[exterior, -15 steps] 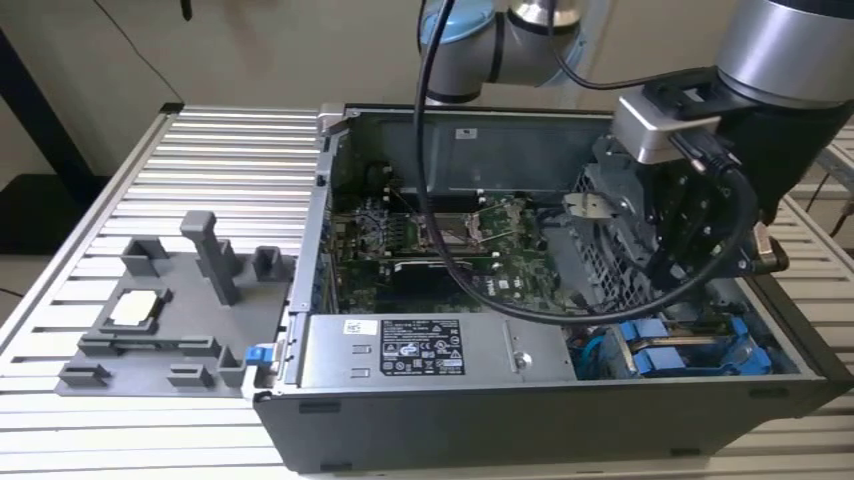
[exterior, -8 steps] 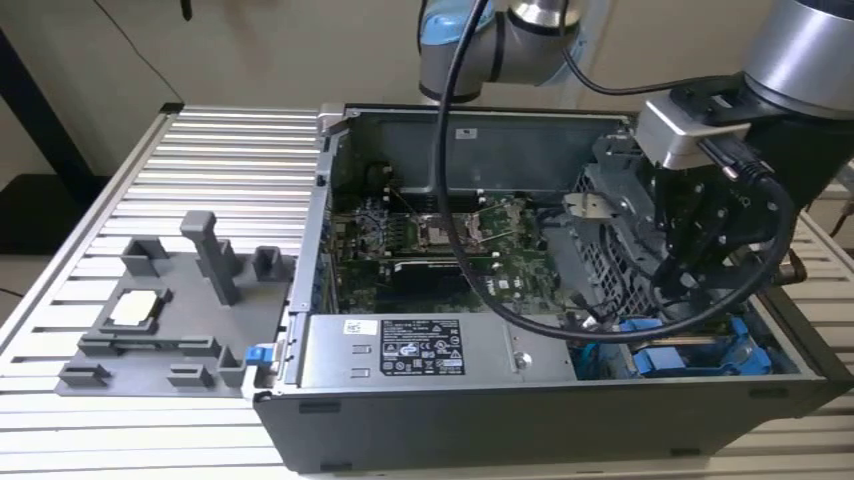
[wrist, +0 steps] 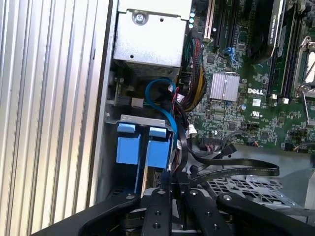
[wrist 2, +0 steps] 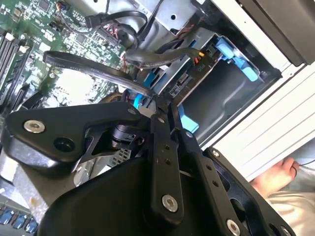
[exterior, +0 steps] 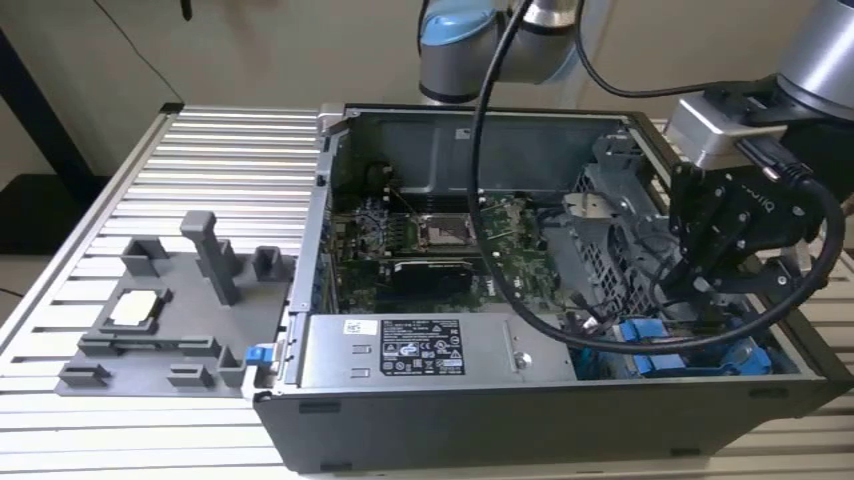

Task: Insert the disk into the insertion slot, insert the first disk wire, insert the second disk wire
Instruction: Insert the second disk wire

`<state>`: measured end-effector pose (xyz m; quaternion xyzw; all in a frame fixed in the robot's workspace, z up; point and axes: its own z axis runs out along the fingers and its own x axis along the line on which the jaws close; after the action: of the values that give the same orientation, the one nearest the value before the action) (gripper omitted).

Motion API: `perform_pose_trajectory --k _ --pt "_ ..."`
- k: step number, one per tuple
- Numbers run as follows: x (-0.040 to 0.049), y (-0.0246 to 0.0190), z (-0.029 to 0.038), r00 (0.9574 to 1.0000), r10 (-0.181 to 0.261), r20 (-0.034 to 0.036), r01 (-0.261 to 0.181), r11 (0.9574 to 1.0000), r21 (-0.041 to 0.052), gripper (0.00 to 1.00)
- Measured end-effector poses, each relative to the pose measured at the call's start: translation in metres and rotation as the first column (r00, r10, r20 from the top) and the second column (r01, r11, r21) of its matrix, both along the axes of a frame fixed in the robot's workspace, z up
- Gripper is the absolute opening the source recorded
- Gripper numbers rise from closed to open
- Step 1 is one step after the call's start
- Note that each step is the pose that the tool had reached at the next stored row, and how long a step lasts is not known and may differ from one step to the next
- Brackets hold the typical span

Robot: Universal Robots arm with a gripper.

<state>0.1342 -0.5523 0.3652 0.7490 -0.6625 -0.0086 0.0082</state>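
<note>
Exterior view: the gripper (exterior: 705,285) was lowered into the open computer case (exterior: 561,400), just above the blue-framed disk (exterior: 694,355) seated in the insertion slot (exterior: 627,250).
Second wrist view: fingers (wrist 2: 162,123) were pinched narrowly on a flat black wire (wrist 2: 93,69) beside the disk (wrist 2: 197,73).
First wrist view: fingertips (wrist: 170,179) were closed on the wire (wrist: 236,169), close to the disk's blue carrier (wrist: 142,147).

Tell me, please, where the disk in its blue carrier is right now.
The disk sits inside the computer case, at its lower corner on the exterior view's right, in the insertion slot area just below the claw.
</note>
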Motion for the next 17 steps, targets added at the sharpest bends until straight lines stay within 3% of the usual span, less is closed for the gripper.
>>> perform_pose_trajectory --k 3,6,11,17 --pt "0.0050 -0.0021 -0.0005 0.9999 0.000 -0.0113 0.000 1.0000 0.0001 0.16" --pt "0.0080 -0.0054 -0.0012 0.9999 0.000 -0.0169 0.000 1.0000 0.0000 0.16" --pt "0.0087 -0.0117 -0.0038 0.9998 -0.005 -0.0174 0.005 1.0000 0.0013 0.16" --pt "0.0098 -0.0139 -0.0069 0.9997 -0.018 -0.0176 0.018 0.9996 0.0199 0.16"
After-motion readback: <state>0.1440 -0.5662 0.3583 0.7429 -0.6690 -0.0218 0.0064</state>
